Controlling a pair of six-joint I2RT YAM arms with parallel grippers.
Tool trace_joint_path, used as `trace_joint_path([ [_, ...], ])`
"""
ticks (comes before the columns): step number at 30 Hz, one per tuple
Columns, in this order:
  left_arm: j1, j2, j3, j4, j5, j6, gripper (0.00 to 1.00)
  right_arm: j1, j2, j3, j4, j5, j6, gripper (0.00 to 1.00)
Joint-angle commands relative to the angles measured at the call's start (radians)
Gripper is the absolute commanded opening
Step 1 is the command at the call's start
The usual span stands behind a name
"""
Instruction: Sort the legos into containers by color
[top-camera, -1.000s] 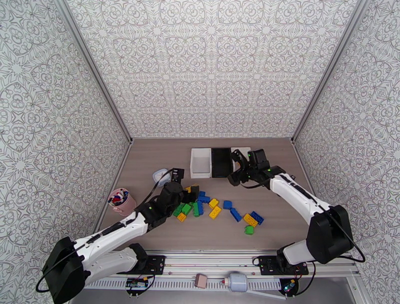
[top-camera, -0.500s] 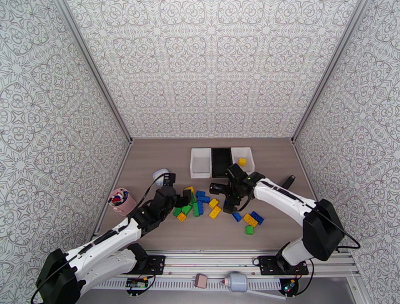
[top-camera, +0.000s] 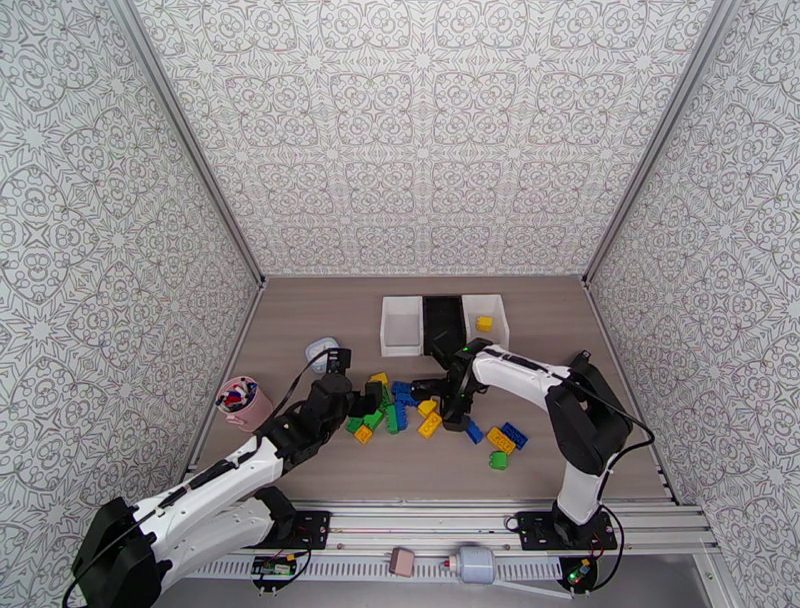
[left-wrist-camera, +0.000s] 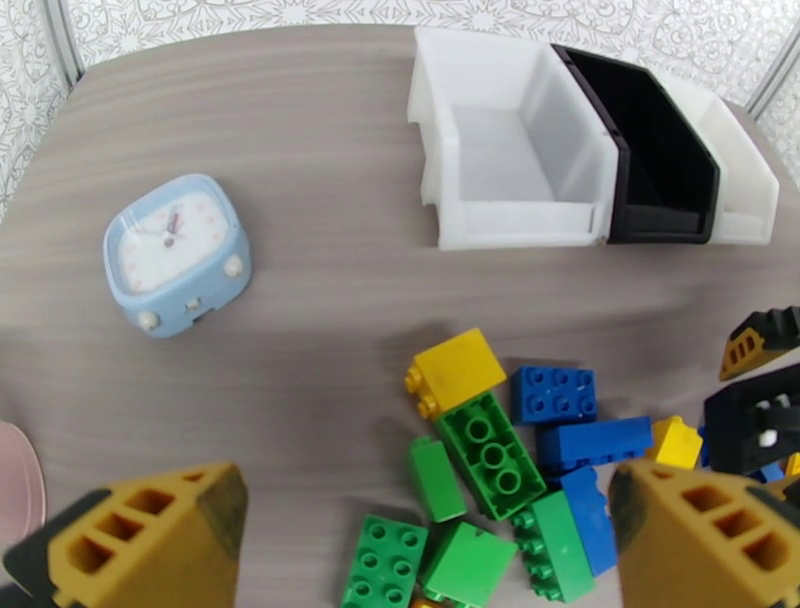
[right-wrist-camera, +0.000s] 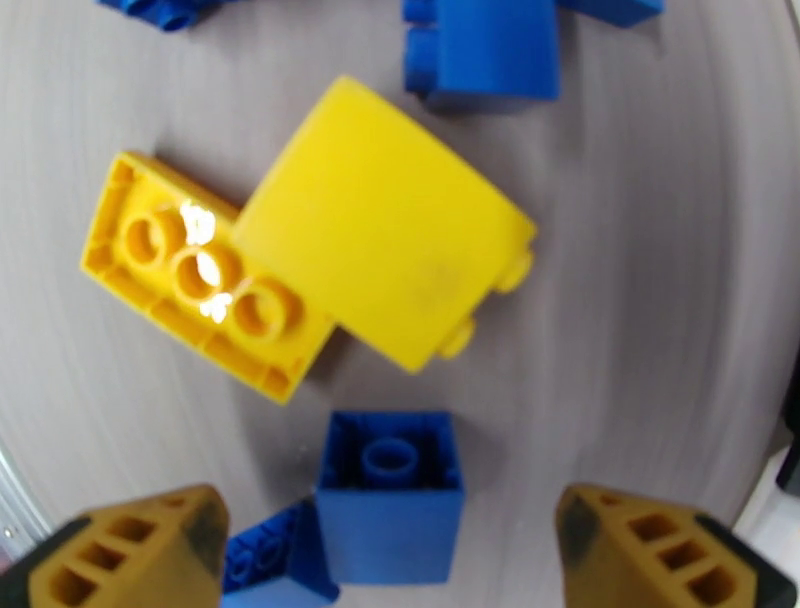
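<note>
Both arms lean over the scattered legos (top-camera: 405, 408) at the middle of the bench (top-camera: 300, 330) in the overhead view. The left pincer (left-wrist-camera: 428, 535) hangs with its fingers wide apart above a cluster of green bricks (left-wrist-camera: 490, 455), gripping nothing. A yellow brick (left-wrist-camera: 455, 370) and blue bricks (left-wrist-camera: 553, 393) lie just beyond. The right pincer (right-wrist-camera: 395, 545) is likewise apart and low over the bench. Two blue bricks lie between its fingers, and two yellow bricks (right-wrist-camera: 385, 225) touch each other higher in that frame. The three containers (top-camera: 443, 322) stand in a row at upper centre of the overhead view. One yellow lego (top-camera: 484, 323) lies in the right-hand white bin (top-camera: 500, 312). A pale blue clock (left-wrist-camera: 178, 255) sits at the left.
</note>
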Motion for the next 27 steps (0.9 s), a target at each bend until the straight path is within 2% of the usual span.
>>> trace_joint_path([
  [1, 0.011, 0.001, -0.009, 0.007, 0.019, 0.008, 0.99, 0.006, 0.033, 0.03, -0.002, -0.002, -0.004, 0.85],
  [6, 0.011, 0.009, -0.007, 0.026, 0.028, 0.015, 0.99, 0.005, 0.048, 0.031, 0.028, -0.011, 0.008, 0.72],
  [9, 0.011, 0.019, 0.0, 0.03, 0.035, 0.022, 0.99, 0.005, 0.042, 0.026, 0.04, -0.015, 0.012, 0.58],
  [11, 0.009, 0.021, 0.004, 0.03, 0.038, 0.025, 0.99, 0.005, 0.036, 0.02, 0.045, -0.018, 0.016, 0.55],
  [17, 0.008, 0.024, 0.009, 0.035, 0.045, 0.029, 0.99, 0.004, 0.011, 0.002, 0.059, -0.012, 0.026, 0.34],
  [27, 0.003, 0.045, 0.018, 0.065, 0.071, 0.072, 1.0, -0.02, -0.14, -0.052, 0.16, -0.098, 0.102, 0.3],
])
